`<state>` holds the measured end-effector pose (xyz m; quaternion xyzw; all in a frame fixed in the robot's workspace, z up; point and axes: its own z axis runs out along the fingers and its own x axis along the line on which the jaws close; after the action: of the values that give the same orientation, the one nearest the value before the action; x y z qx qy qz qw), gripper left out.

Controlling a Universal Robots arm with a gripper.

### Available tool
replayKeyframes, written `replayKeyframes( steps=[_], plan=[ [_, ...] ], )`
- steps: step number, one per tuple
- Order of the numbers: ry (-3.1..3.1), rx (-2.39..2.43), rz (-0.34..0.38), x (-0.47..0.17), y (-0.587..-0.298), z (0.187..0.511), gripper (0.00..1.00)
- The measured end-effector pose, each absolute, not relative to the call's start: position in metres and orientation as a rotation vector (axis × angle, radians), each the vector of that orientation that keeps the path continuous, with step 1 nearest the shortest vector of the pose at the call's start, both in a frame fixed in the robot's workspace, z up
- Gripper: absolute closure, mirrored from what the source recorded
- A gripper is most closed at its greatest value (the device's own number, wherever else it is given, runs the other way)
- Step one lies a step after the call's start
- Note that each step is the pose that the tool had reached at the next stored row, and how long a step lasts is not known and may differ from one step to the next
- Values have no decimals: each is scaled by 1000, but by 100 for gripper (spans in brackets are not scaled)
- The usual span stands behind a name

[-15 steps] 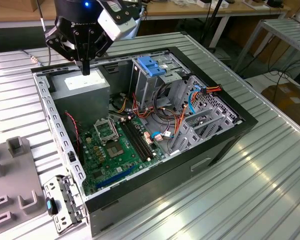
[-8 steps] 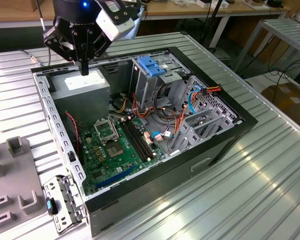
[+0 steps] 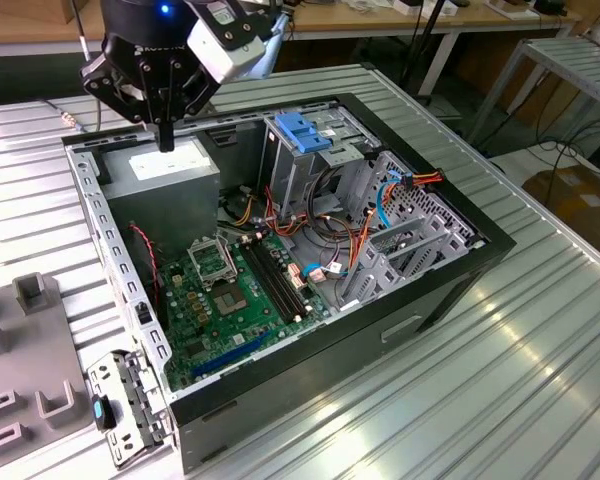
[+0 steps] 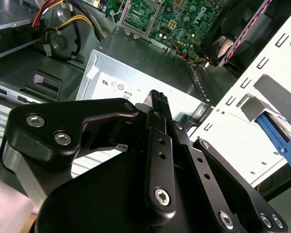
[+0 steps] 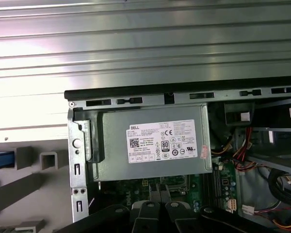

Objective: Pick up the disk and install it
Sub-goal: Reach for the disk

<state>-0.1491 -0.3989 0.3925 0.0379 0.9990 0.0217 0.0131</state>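
Observation:
Of the disk I see just a bright blue strip of its carrier [image 5: 0,159], lying on the grey fixture outside the case's side wall; the same blue edge [image 4: 277,140] shows past the perforated wall in the second wrist view. My black gripper [image 3: 166,140] hangs over the rear corner of the open computer case, just above the grey power-supply box [image 3: 165,168]. Its fingers [image 4: 157,99] are pressed together with nothing between them. The gripper is well apart from the disk.
The case [image 3: 450,290] lies open on a ribbed metal table [image 3: 540,380], with the motherboard [image 3: 230,290], loose cables and a tall drive cage with a blue handle [image 3: 305,132] inside. A grey fixture [image 3: 25,360] and a metal bracket [image 3: 125,405] lie at the exterior view's left.

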Motion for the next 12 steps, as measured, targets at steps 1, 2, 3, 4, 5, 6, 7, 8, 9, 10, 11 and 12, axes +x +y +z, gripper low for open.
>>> replayKeyframes(
  steps=[1,2,3,4,5,6,7,8,9,10,11,12],
  plan=[
    [3113,118,68,-149,-399,392,89],
    [3113,118,68,-150,-399,392,89],
    [3112,118,68,-150,-399,392,89],
    [3112,118,68,-151,-399,392,89],
    [3112,118,68,-151,-399,392,89],
    [3112,118,68,-152,-399,392,89],
    [3112,118,68,-152,-399,392,89],
    [3112,118,68,-153,-399,392,89],
    [3112,118,68,-153,-399,392,89],
    [3113,118,68,-153,-399,392,89],
    [3112,118,68,-154,-399,392,89],
    [3112,118,68,-154,-399,392,89]
  ],
)
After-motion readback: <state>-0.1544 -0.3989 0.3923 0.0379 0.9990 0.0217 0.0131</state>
